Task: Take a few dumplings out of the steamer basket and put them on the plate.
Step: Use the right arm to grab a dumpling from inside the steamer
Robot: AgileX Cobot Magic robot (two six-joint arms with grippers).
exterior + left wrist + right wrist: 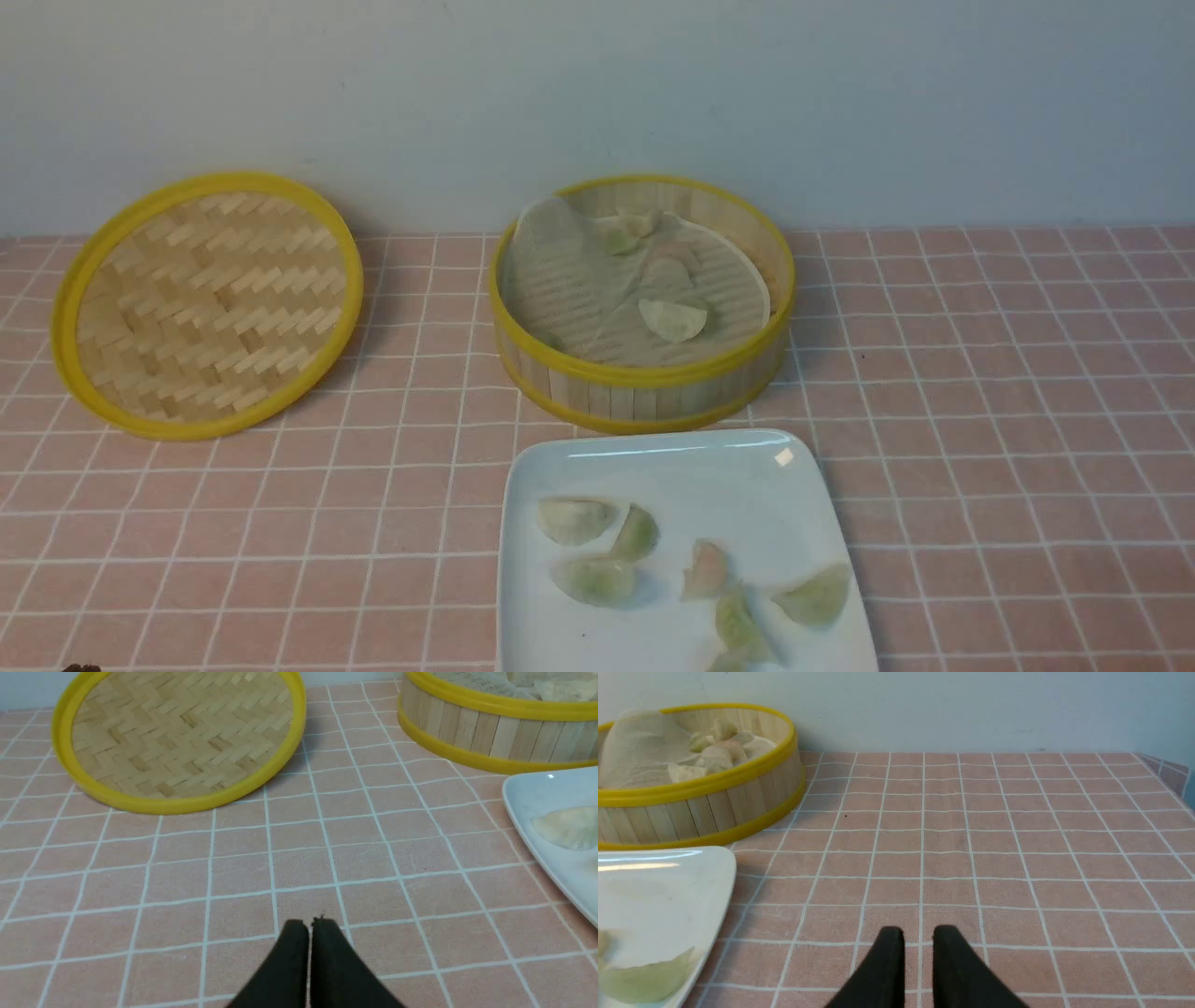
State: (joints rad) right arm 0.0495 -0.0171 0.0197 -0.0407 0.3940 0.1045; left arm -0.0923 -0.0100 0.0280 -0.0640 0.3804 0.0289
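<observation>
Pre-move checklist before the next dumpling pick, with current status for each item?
1. Empty right end effector: ok, jaws slightly apart, nothing between them.
2. Empty left end effector: ok, shut on nothing.
3. Uncovered steamer basket: ok, the lid is off, to its left.
4. Pickable dumplings in the basket: ok, several lie in the middle and toward the back.
5. Flat liner: not ok, it is bunched up along the basket's left side.
6. Free room on the plate: ok, the part nearest the basket is bare; the dumplings on the plate sit nearer the robot.
</observation>
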